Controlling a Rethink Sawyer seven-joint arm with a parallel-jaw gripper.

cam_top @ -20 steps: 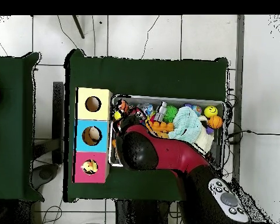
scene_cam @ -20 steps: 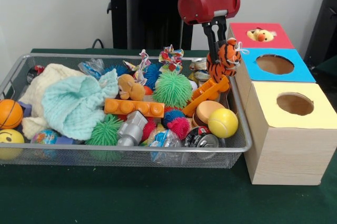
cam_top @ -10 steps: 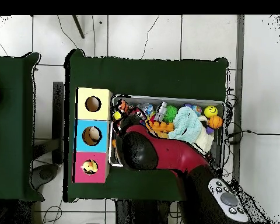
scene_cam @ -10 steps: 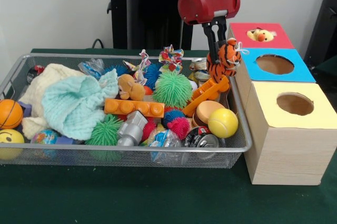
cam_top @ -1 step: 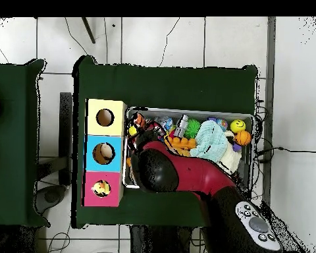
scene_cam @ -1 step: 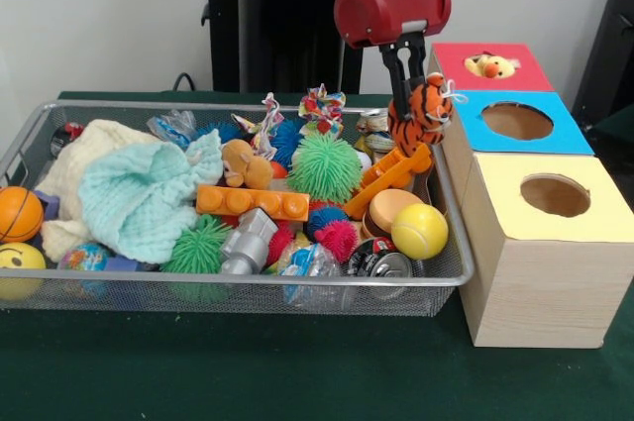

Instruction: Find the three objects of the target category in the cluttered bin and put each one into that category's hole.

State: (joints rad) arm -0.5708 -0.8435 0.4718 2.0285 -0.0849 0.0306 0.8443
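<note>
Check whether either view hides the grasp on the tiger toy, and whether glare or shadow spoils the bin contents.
Front view: even lighting, no strong glare; the end effector and tiger toy show clearly above the wire bin. Overhead view: the arm covers the grasp and part of the bin, so the toy can be seen only in part there.

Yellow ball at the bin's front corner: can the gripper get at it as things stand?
Probably not yet: the gripper is shut on the tiger plush. The yellow ball itself lies uncovered on top of the clutter.
</note>
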